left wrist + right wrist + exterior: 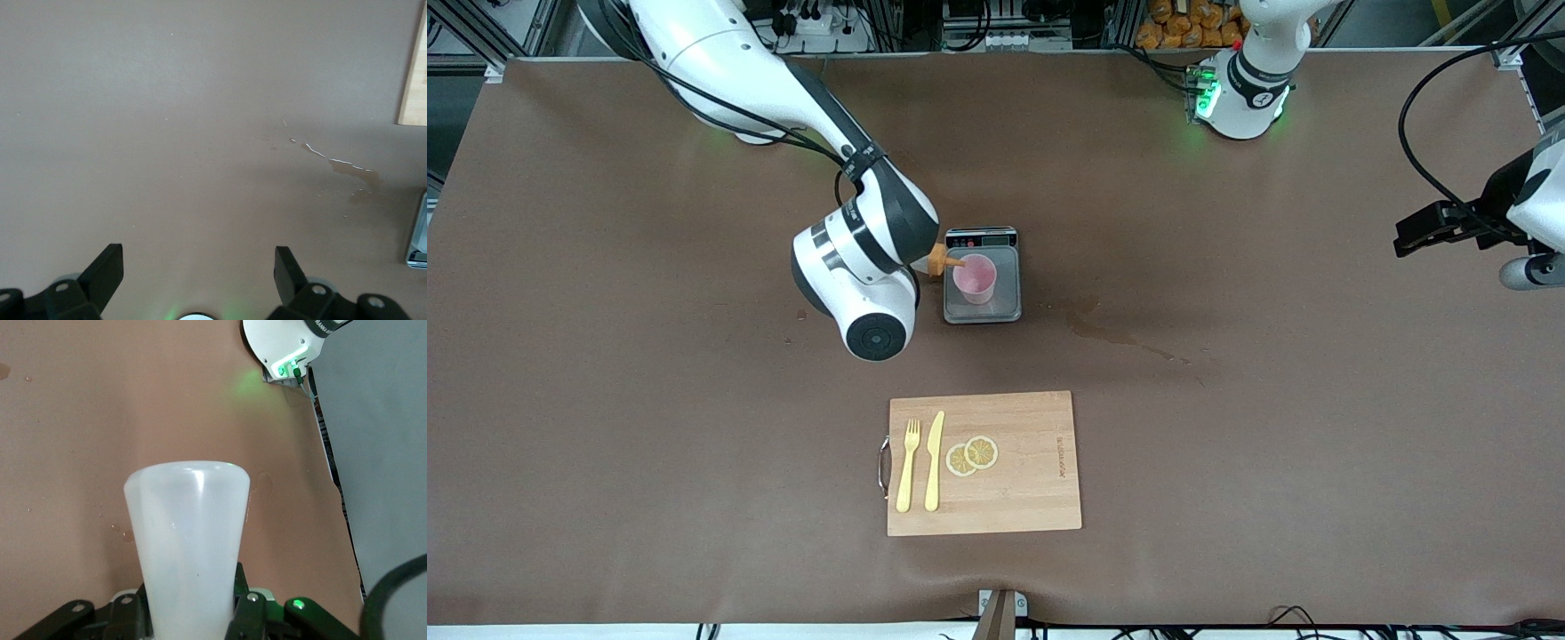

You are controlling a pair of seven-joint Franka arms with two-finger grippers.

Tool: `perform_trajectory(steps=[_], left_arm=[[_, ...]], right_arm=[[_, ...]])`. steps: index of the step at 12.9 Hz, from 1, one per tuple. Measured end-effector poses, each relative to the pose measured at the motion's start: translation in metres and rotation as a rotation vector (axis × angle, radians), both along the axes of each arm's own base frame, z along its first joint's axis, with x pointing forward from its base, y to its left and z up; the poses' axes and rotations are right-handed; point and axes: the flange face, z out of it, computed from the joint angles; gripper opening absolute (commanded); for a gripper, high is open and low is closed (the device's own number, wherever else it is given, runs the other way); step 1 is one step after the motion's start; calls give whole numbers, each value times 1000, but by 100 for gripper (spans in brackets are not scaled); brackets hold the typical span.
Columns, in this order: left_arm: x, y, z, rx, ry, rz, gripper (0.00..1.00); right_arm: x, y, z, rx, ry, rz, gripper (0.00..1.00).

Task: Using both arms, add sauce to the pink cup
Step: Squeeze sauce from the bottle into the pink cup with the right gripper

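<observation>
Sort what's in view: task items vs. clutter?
In use: translucent whitish squeeze bottle with orange nozzle, held by the right pincer, tipped over the small light-pink cup; left pincer, open, waiting.

Lying about: grey scale under the cup, wooden cutting board, yellow fork, yellow knife, lemon slices.

Two jointed arms are shown, cased in glossy white shells with black bands at the joints. The right arm [854,240] carries a round black end cap on its wrist and black cables strapped along its upper link. The left arm's base [1240,89] is lit green, a small green part beside it; a black cable is looped above its black wrist. The left gripper [197,277] has matte black fingers [107,270] with silver screws. The right gripper [190,613] is black, with screws and a green lamp.
</observation>
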Motion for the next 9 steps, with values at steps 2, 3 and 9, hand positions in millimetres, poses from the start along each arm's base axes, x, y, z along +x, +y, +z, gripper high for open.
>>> perform_trajectory(steps=[2, 3, 9], left_arm=[[-3, -2, 2, -13, 4, 2, 100], [-3, -2, 1, -19, 7, 4, 100], [1, 9, -11, -53, 8, 32, 100]], right_arm=[[-2, -1, -2, -22, 10, 8, 43], [-3, -2, -3, -33, 17, 10, 44], [-5, 3, 5, -98, 32, 21, 43]])
